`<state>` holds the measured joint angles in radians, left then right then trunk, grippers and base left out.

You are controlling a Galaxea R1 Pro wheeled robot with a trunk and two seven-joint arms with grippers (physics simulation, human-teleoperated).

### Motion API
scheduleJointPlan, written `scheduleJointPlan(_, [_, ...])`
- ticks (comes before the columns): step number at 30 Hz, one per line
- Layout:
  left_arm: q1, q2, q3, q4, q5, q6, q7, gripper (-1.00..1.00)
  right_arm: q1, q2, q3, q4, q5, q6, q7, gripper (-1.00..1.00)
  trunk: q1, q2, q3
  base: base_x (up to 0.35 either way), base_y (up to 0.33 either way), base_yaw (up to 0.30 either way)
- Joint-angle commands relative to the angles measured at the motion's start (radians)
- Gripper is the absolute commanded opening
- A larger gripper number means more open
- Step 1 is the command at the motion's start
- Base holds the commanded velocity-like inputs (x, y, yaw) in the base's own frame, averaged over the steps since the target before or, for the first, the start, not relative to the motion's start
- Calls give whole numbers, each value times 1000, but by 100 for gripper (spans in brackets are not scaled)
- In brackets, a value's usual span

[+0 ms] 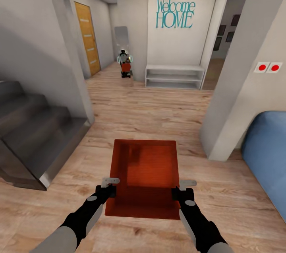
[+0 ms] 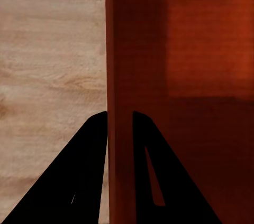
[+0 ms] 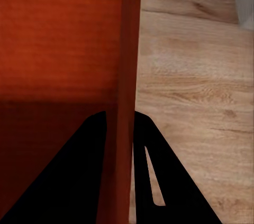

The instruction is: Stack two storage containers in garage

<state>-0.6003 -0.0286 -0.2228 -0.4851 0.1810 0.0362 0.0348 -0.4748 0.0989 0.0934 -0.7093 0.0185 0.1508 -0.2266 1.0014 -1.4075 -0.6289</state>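
One orange-red storage container hangs level in front of me above the light wood-plank floor, held by both arms. My left gripper is shut on its left wall, one finger inside and one outside. My right gripper is shut the same way on the right wall. The bin's ribbed inside bottom is bare. The garage and its concrete floor are out of view.
Dark grey stairs rise at the left. A white wall corner and a blue sofa stand at the right. Ahead, the wood-floor hallway runs to a white shelf, a mirror and an orange door.
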Motion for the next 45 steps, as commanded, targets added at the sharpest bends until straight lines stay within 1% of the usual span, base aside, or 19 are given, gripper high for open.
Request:
scheduleJointPlan(1, [1, -2, -10, 0, 9, 4, 8, -100, -1, 28, -3, -4, 17, 9, -10, -100, 1, 0, -1, 338, 0, 0])
scheduleJointPlan(25, [1, -1, -10, 0, 10, 2, 8, -100, -1, 28, -3, -4, 17, 9, -9, -100, 1, 0, -1, 333, 0, 0])
scheduleJointPlan(40, [1, -1, -10, -1, 16, -5, 7, -100, -1, 28, -3, -4, 17, 9, -8, -100, 1, 0, -1, 39, 0, 0])
scheduleJointPlan(45, [1, -1, -10, -1, 14, -18, 6, -100, -1, 28, -3, -4, 17, 9, -8, -100, -19, 35, 15, 0, 0, 0])
